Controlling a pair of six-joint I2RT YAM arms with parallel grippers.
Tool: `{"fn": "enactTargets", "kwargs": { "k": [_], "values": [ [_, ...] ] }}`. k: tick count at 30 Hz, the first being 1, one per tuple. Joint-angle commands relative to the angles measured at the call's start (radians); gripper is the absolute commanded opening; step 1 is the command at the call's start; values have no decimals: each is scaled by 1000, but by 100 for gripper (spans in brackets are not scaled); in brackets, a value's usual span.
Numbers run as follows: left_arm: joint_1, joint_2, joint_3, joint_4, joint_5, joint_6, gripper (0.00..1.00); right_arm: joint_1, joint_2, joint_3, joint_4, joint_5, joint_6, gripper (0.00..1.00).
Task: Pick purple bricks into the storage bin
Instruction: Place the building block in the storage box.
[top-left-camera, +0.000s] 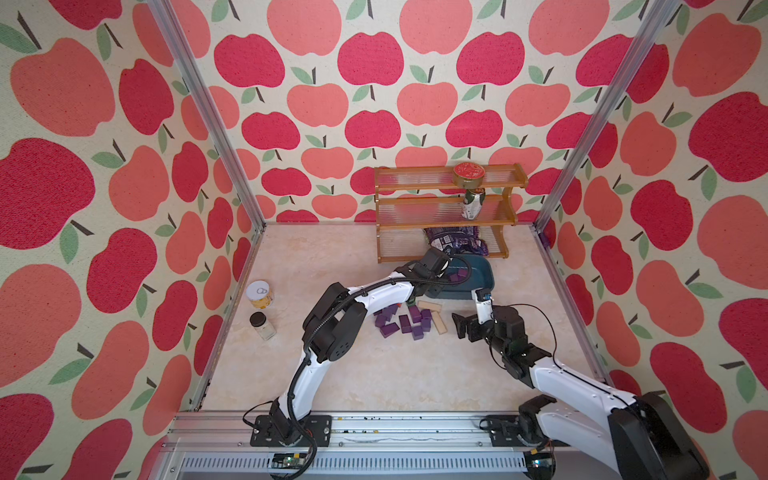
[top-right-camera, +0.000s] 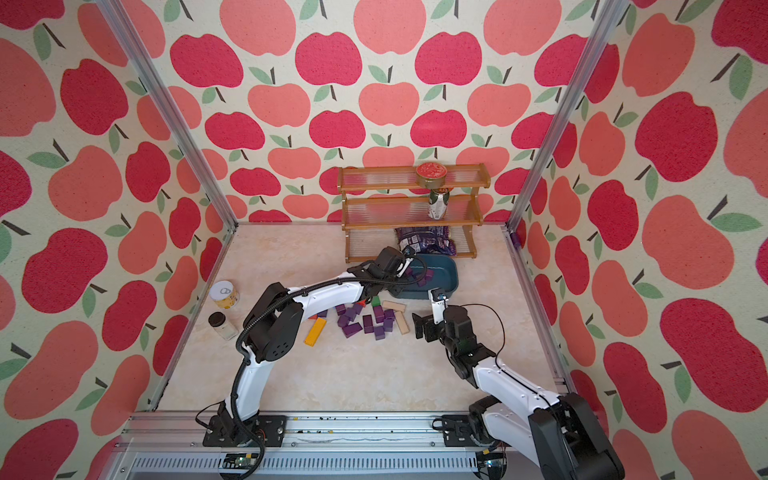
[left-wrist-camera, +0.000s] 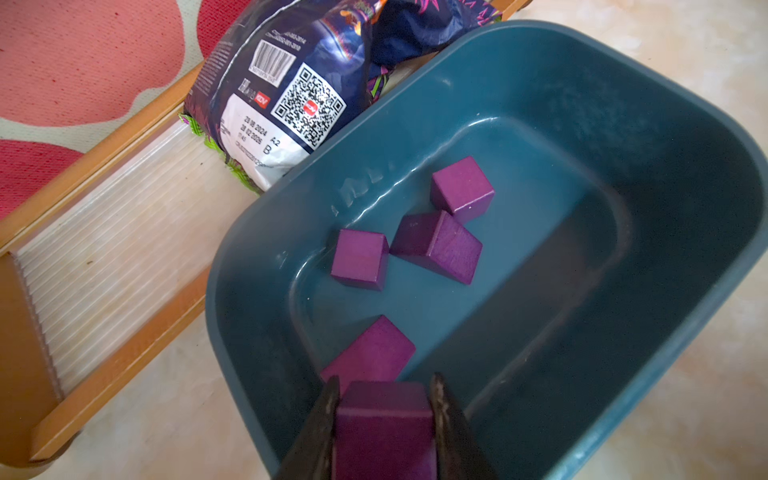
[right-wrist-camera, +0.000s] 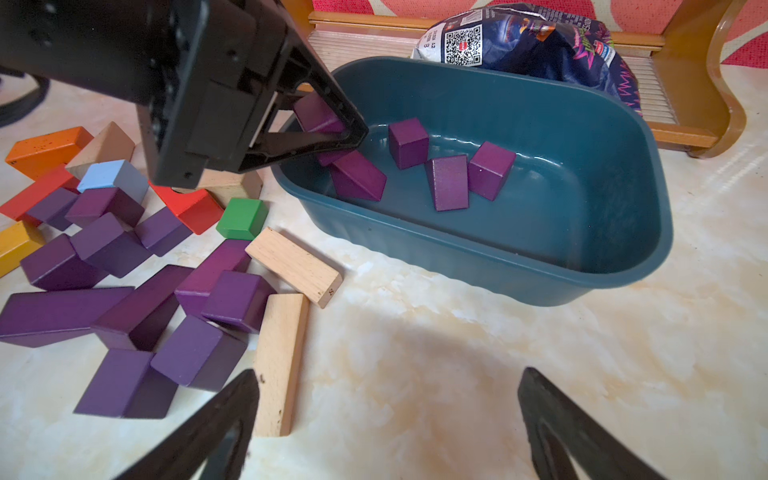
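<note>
A: The left gripper (left-wrist-camera: 384, 386) — what does it hold?
B: One purple brick (left-wrist-camera: 384, 440), clamped tight over the storage bin (left-wrist-camera: 582, 104), which stands near the table's far edge. Four bricks (left-wrist-camera: 440, 245) lie inside.
A: And the right gripper (right-wrist-camera: 390, 372)?
B: Its jaws are spread wide, with nothing between them — the loose purple bricks (right-wrist-camera: 120, 245) lie just beside the bin.

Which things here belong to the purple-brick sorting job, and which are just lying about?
Job: purple bricks; storage bin; left gripper with held brick; right gripper, open.
Lying about: tan blocks; green block; orange block; wooden rack; snack bag; tins; jar.
</note>
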Motion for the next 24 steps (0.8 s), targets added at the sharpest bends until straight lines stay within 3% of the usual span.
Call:
{"fn": "enactTargets", "kwargs": {
  "k": [1,11,17,21,24],
  "values": [
    [6,24,44,-29,-3,1,41,-6,9,25,-21,-4,19,99],
    [8,-21,12,17,-42,-6,64,-7,35,39,-24,-16,22,99],
    [8,-98,-50,40,-27,-12,66,-7,37,40,-24,-16,21,99],
    [4,-190,-133,76,-34,-44,74,-7,39,40,-23,-32,26,99],
    [-8,-290,-225,126,-50,-49,88,-7,39,42,-24,-35,29,99]
  ]
}}
